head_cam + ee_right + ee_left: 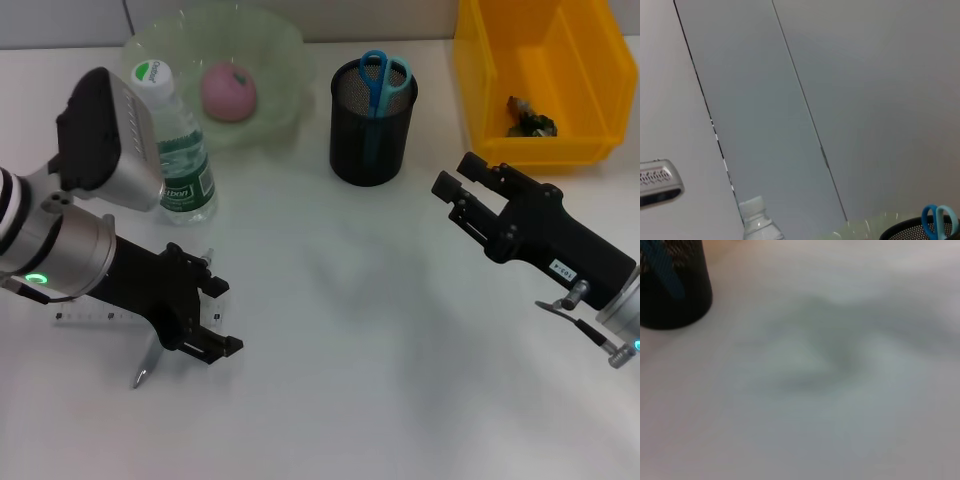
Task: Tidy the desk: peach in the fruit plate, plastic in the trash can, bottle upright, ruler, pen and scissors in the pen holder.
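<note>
Left gripper (214, 315): jaws apart, empty, low over the ruler (100, 318) and what looks like the pen (145, 368).
Right gripper (460, 190): parted, empty.
Ruler: flat, half-hidden.

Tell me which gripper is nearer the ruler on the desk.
Left. The left gripper hangs right over the ruler, which lies partly under that arm beside the pen. The right gripper is far across the desk, near the yellow bin.

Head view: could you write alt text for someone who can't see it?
Two black grippers, left and right, hover open over a white desk. Behind stand an upright bottle, a peach in a green plate, and scissors in a pen holder.
</note>
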Robot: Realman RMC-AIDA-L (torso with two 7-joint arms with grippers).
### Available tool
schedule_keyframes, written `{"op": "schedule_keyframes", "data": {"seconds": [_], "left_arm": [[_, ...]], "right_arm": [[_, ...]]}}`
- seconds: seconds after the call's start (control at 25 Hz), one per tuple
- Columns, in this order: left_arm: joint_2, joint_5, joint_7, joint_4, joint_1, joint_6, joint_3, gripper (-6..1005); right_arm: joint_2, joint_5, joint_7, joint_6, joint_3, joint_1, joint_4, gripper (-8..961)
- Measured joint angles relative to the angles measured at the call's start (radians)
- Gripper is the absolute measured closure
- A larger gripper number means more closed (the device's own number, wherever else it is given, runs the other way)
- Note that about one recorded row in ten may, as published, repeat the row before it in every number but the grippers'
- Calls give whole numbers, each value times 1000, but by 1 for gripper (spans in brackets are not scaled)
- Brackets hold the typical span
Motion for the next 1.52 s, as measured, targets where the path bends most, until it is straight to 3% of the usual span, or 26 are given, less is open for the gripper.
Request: {"op": "schedule_keyframes", "data": {"seconds": [1.52], "left_arm": [[1, 41, 2, -34, -29, -26, 9, 235]], "right_arm": [[0, 0, 25, 7, 3, 14, -1, 461]]}}
